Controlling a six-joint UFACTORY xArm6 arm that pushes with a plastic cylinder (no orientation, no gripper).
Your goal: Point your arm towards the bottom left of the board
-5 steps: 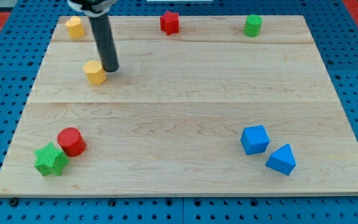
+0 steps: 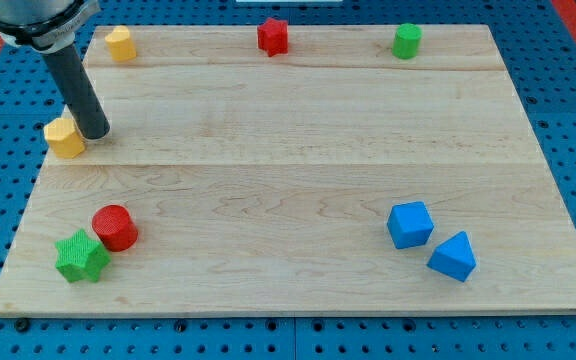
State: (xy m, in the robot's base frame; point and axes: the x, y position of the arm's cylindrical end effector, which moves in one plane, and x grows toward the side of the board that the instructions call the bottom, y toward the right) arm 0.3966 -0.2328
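Observation:
My tip (image 2: 95, 132) rests on the wooden board (image 2: 298, 180) near its left edge, touching the right side of a yellow block (image 2: 64, 138) that sits at the board's left rim. Lower down, at the view's bottom left, a red cylinder (image 2: 114, 227) lies against a green star block (image 2: 81, 257). The tip is well above those two.
A second yellow block (image 2: 119, 44) sits at the top left, a red block (image 2: 273, 36) at the top middle, a green cylinder (image 2: 406, 41) at the top right. A blue cube (image 2: 410, 224) and a blue wedge-shaped block (image 2: 453, 257) lie at the bottom right.
My tip has moved left and slightly down, pushing the yellow block from about a quarter in to the board's left edge. Other blocks have not moved.

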